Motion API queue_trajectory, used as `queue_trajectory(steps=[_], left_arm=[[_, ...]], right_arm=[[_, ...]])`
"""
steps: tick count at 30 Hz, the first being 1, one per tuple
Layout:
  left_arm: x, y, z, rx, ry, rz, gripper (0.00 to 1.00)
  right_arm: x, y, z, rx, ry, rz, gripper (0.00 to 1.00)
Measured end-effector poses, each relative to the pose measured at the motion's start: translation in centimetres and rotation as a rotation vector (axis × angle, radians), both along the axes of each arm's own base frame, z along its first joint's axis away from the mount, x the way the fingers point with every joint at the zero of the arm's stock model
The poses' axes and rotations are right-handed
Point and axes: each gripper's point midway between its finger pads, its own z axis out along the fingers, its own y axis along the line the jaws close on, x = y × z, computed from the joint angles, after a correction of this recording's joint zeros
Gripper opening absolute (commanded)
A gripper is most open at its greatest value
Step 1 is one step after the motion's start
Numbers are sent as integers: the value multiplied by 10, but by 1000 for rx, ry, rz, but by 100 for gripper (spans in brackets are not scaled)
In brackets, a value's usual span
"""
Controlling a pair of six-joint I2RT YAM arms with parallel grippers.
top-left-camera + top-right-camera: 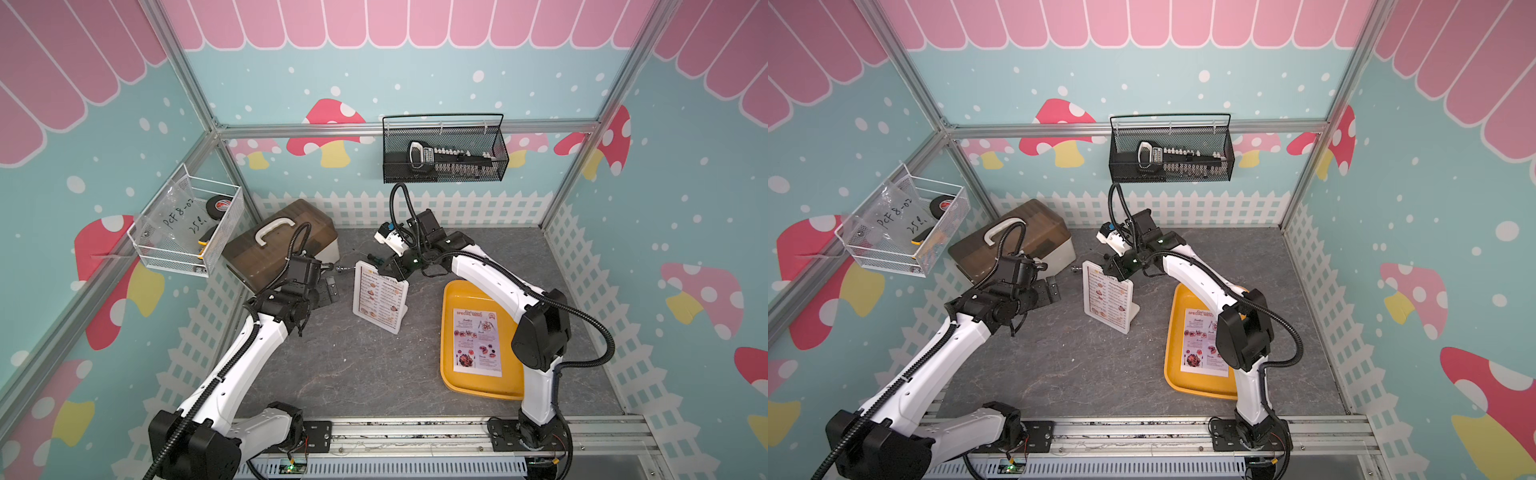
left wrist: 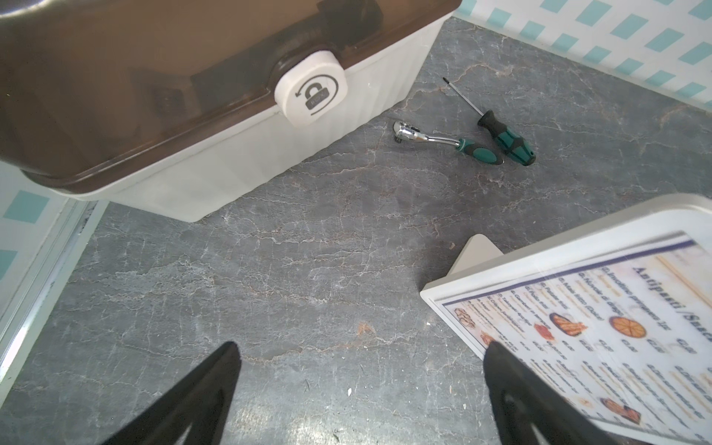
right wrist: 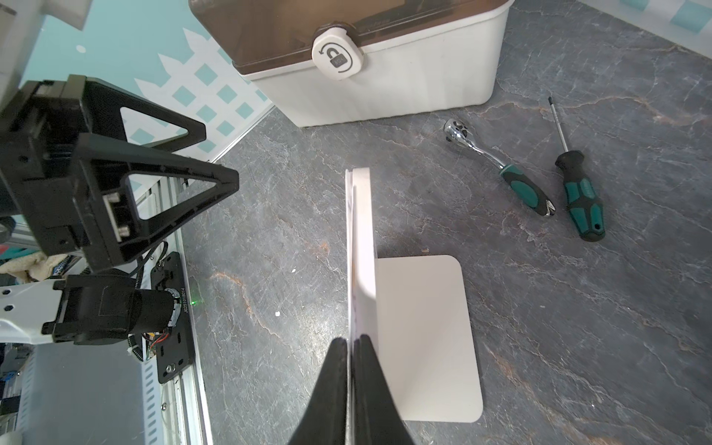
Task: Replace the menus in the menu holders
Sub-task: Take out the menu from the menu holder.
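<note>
At table ctr, the menu holder (image 3: 424, 335) stands upright w/ the Dim Sum Inn menu (image 1: 380, 297) inside, top edge running approx 10-to-4. Your right gripper (image 3: 350, 341) sits on that edge from 1 o'clock, jaws pressed together on the thin sheet, not the thick backing. The pull looks straight up, along the sheet. Left gripper (image 2: 360, 350) hangs spread wide & empty at the holder's 9 o'clock. Yellow tray (image 1: 461, 295) at 4 o'clock holds the Special Menu (image 1: 478, 343), flat. Storage box (image 1: 278, 241) at 10: lid down, contents unclear.
</note>
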Motion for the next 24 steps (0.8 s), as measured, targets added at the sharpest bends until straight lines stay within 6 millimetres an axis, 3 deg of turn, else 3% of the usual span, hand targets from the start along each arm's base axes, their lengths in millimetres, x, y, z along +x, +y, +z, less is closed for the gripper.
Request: queue_trajectory(steps=[7, 24], left_arm=[[0, 0, 2, -1, -6, 0, 99], [-1, 0, 2, -2, -7, 0, 99]], right_arm=[[-1, 1, 1, 8, 7, 1, 0], [3, 1, 14, 15, -15, -8, 0]])
